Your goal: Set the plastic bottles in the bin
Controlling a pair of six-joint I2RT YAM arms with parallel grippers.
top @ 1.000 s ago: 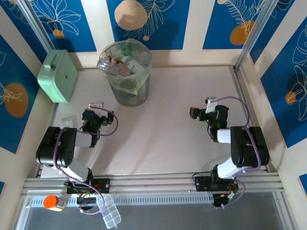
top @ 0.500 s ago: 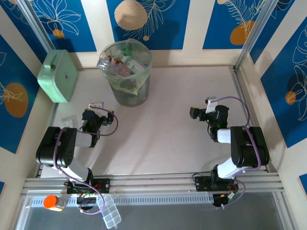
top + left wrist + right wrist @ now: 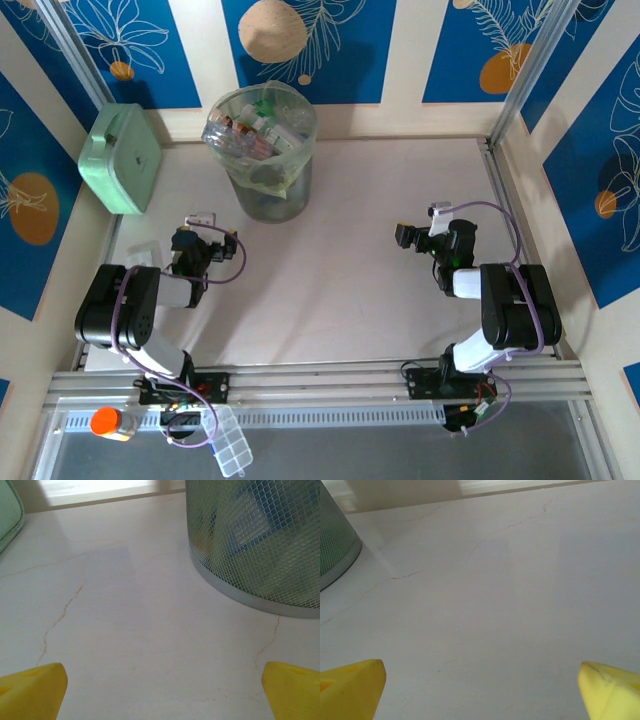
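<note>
Plastic bottles [image 3: 255, 132] piled in bin [image 3: 275, 198], upper left of top view. My left gripper [image 3: 162, 692] spread wide, holding nothing, bin wall at upper right. My right gripper [image 3: 480, 690] likewise spread, over table [image 3: 495, 605].

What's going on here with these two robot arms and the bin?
The plastic bottles are piled inside the bin at the back of the table, a little left of centre. Both arms rest folded near their bases. The left fingers and right fingers are wide open, holding nothing. I'd guess the tidy-up is finished.
</note>
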